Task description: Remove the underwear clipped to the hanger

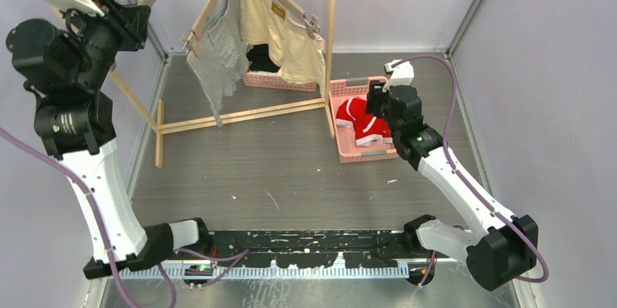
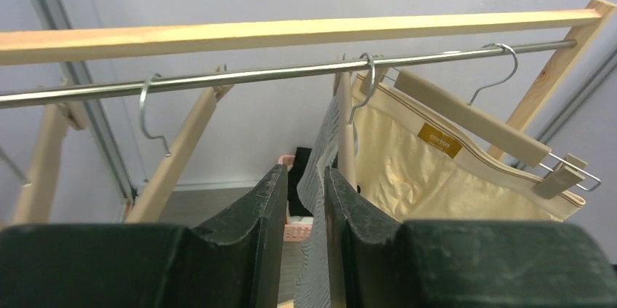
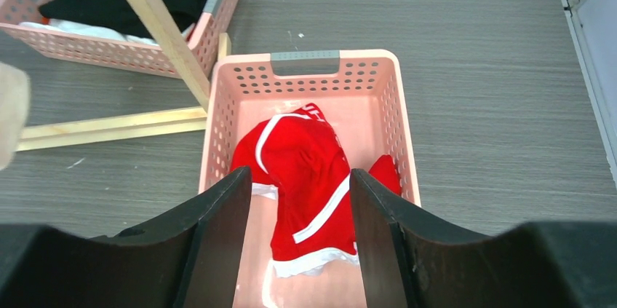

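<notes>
The grey-and-white striped underwear [image 1: 218, 57] and the beige underwear [image 1: 291, 42] hang clipped to wooden hangers on the rail. The red underwear [image 1: 360, 124] with white trim lies loose in a pink basket [image 1: 345, 149]. My left gripper [image 1: 144, 17] is raised to rail height, left of the striped piece and apart from it. In the left wrist view the left gripper [image 2: 302, 173] has a narrow gap between its jaws, and the striped cloth [image 2: 320, 155] shows through that gap, with the beige piece [image 2: 422, 184] to its right. My right gripper [image 3: 300, 173] hovers open over the red underwear [image 3: 309, 170].
A wooden rack [image 1: 331, 31] with a metal rail [image 2: 255, 75] stands at the back. An empty wooden hanger [image 2: 174, 155] hangs on the left. A second pink basket [image 1: 280, 81] behind the rack holds black folded clothes [image 1: 262, 57]. Grey walls enclose three sides.
</notes>
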Controlling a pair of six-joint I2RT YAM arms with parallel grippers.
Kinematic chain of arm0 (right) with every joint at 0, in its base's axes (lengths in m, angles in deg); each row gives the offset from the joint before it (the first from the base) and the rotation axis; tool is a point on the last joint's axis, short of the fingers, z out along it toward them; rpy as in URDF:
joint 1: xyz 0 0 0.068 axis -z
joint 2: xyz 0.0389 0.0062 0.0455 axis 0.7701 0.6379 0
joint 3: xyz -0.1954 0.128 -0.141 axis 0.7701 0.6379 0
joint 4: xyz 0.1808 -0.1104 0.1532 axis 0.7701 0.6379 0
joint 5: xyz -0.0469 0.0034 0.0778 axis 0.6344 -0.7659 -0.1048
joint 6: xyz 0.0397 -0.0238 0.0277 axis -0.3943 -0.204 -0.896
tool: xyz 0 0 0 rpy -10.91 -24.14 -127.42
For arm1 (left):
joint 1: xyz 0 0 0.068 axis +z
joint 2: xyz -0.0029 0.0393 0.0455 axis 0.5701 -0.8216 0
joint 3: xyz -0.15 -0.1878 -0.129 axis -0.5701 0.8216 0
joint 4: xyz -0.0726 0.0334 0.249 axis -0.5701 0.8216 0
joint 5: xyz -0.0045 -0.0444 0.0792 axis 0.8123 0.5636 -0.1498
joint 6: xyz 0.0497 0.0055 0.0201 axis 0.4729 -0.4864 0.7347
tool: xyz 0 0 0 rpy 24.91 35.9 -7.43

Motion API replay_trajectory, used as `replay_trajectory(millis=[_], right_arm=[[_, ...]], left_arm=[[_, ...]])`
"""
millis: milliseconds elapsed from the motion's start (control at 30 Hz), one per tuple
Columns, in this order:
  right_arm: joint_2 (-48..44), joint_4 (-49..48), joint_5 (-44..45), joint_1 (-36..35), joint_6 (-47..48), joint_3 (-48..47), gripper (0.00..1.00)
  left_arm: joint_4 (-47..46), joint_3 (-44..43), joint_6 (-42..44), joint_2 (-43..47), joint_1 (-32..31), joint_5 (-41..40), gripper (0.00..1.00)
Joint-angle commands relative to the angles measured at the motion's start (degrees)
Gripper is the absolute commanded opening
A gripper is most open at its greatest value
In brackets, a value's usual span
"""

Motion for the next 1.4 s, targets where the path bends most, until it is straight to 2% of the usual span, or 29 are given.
replay_trajectory(millis=[0, 100, 167, 367, 600, 1200, 1267, 1367], right_arm=[[-3.2, -1.3, 0.9, -2.2, -0.7, -1.7, 0.58], [-3.6, -0.4, 3.1, -4.6, 0.0, -3.2, 0.58], [-3.3, 0.4, 5.1, -6.1, 0.8, -3.9, 0.58], [-3.3, 1.1, 7.4, -7.4, 1.8, -3.6, 0.59], [-2.4, 1.2, 7.4, -7.6, 2.7, -3.5, 0.59], [-3.0, 0.8, 7.3, -8.2, 3.2, -2.6, 0.59], [-3.2, 0.8, 7.5, -8.3, 3.3, -2.5, 0.59], [-3.6, 0.6, 7.7, -8.2, 3.4, -2.2, 0.59]], left_arm=[[4.3, -5.7, 1.7, -4.7, -4.6, 0.9, 0.26], [10.3, -10.9, 9.3, -9.6, -14.5, -10.1, 0.26], [13.8, -14.5, 10.9, -13.0, -18.1, -13.7, 0.26], [14.1, -16.2, 10.3, -16.5, -19.2, -13.9, 0.27], [11.1, -11.4, 10.5, -15.5, -19.7, -16.0, 0.27], [8.0, -5.6, 10.3, -15.5, -19.7, -16.5, 0.26], [7.6, -5.2, 10.2, -15.8, -19.7, -16.5, 0.26], [7.5, -5.3, 9.7, -16.6, -19.7, -16.8, 0.16]])
